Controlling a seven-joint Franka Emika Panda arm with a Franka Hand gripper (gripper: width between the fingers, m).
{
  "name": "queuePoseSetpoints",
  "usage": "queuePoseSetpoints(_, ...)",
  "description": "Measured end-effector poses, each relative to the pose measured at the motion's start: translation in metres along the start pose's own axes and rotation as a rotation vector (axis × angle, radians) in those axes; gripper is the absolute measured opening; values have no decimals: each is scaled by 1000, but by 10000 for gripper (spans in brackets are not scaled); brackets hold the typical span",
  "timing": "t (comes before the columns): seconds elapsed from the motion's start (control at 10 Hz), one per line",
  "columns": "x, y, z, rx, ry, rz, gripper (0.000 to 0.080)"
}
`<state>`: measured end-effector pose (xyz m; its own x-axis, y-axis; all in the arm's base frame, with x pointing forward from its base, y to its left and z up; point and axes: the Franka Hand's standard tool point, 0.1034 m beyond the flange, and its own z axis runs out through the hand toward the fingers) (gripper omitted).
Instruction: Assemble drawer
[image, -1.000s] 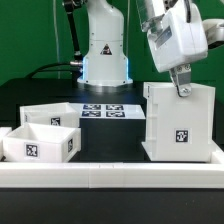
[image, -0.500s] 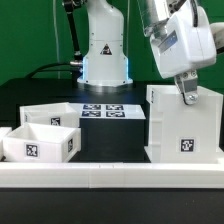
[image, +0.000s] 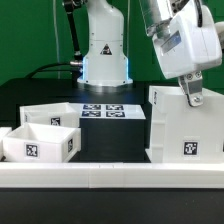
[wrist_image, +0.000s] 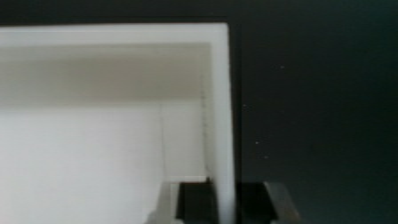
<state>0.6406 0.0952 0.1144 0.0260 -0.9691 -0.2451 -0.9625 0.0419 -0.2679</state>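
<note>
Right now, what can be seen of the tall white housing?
The housing is a tall, cube-like box of matte white plastic with thin walls and an open top. It stands about upright on the black table at the exterior view's right, just behind the low white rail. A black-and-white square tag sits low on its facing side. The gripper pinches its top wall edge.

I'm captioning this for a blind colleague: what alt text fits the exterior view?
The robot's gripper clamps the top edge of a tall white housing on the exterior view's right. On the left sit a front tray and a back tray, with the marker board lying farther back.
</note>
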Motion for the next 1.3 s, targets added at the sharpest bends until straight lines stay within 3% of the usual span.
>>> queuePoseSetpoints(0.1, 1, 0, 0, 0, 0, -5, 44)
queuePoseSetpoints(0.2, 0, 1, 0, -1, 0, -6, 136)
queuePoseSetpoints(0.4, 0, 1, 1, -2, 0, -10, 414)
queuePoseSetpoints(0.5, 1, 2, -1, -4, 0, -40, 414)
queuePoseSetpoints(0.6, 2, 11, -8, -20, -6, -146, 583)
queuePoseSetpoints(0.7, 3, 22, -20, -29, -9, -236, 637)
queuePoseSetpoints(1.0, 11, 33, -56, -29, -24, -484, 648)
queuePoseSetpoints(1.3, 15, 34, -56, -31, -28, -530, 649)
